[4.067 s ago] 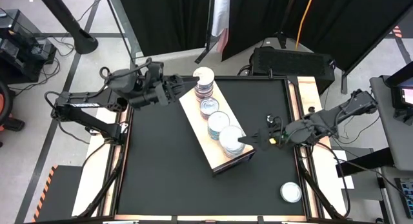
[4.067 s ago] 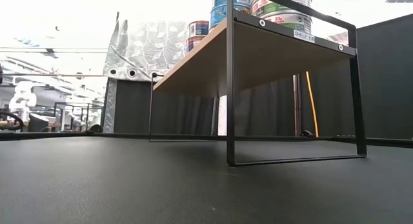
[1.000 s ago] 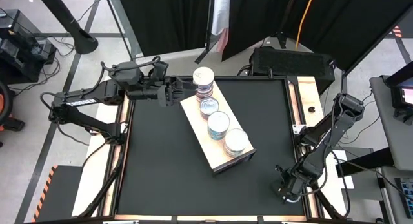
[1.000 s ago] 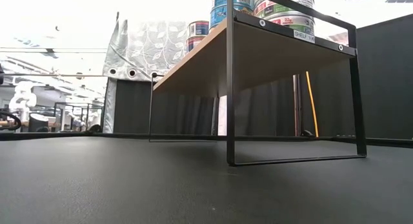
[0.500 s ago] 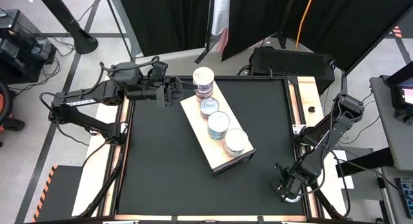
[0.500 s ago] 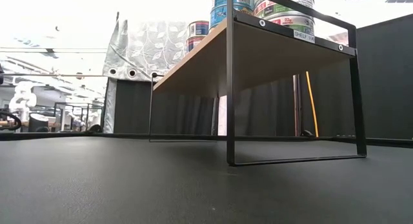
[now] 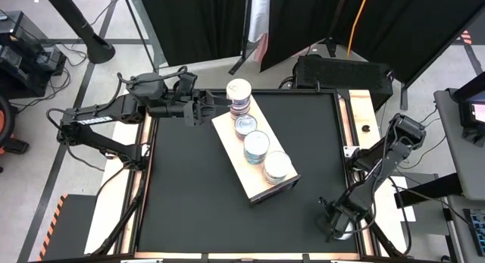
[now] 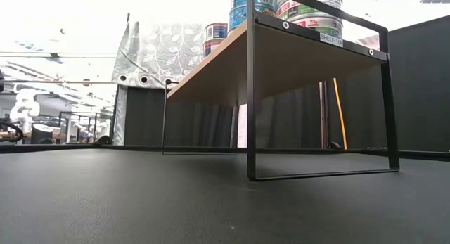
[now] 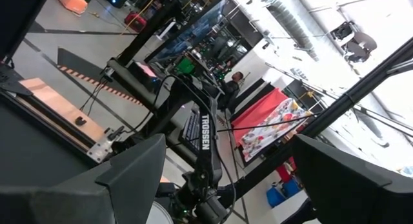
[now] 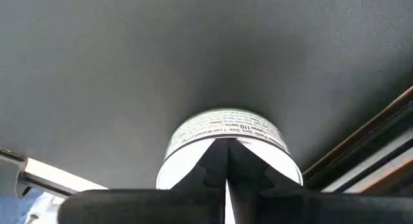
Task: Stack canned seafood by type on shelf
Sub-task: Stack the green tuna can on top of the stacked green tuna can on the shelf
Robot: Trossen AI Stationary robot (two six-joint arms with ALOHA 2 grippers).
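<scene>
At the counter's (image 7: 189, 187) near right corner, the right gripper (image 10: 227, 161) has its fingers pressed together over a lone tin's (image 10: 226, 130) white top — gripping nothing. The left gripper (image 7: 214, 105) hovers, fingers wide, beside the tall stack (image 7: 239, 95) at the shelf's (image 7: 231, 139) far end, where three more stacks follow.

- Left hand (image 7: 214, 107) reaches level toward the shelf's (image 7: 231, 145) far end, fingers spread wide.
- Right hand (image 7: 335, 226) points down, well off the shelf's near end, fingers (image 10: 227, 161) pressed together.
</scene>
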